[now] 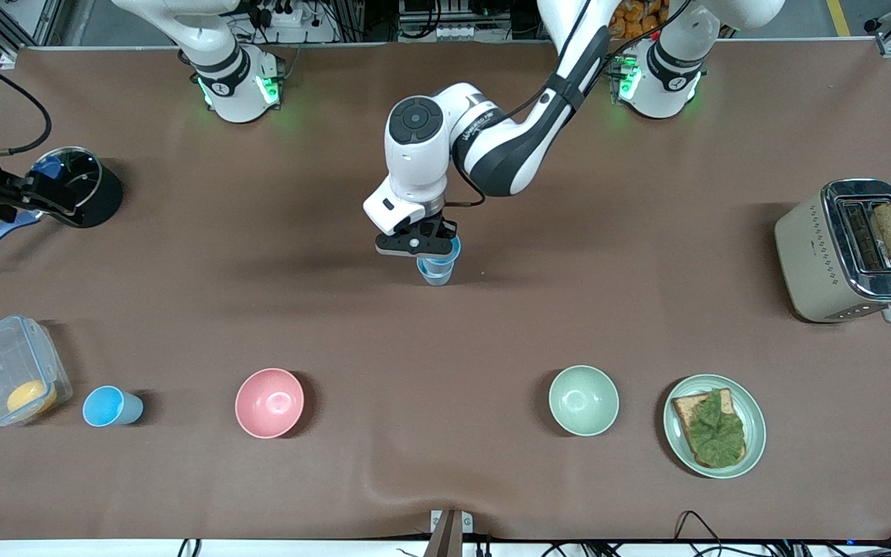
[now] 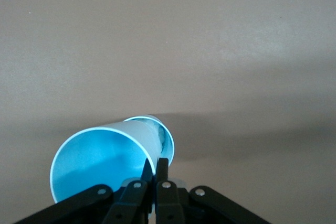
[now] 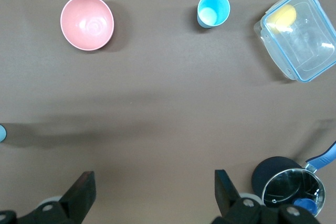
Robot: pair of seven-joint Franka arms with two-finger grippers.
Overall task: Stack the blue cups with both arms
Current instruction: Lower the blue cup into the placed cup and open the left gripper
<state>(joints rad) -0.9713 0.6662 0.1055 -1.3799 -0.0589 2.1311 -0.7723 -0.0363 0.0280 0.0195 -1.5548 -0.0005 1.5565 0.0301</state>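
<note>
Brown tabletop, halfway: left gripper (image 1: 422, 246) pinches one blue cup's (image 1: 438, 267) rim mid-table, right gripper (image 3: 152, 192) spread wide up high, second cup (image 1: 109, 407) untouched.

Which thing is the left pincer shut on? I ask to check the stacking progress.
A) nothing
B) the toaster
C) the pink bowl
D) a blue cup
D: the left pincer is shut on the rim of a blue cup, its fingers pinching the wall over the middle of the table.
</note>
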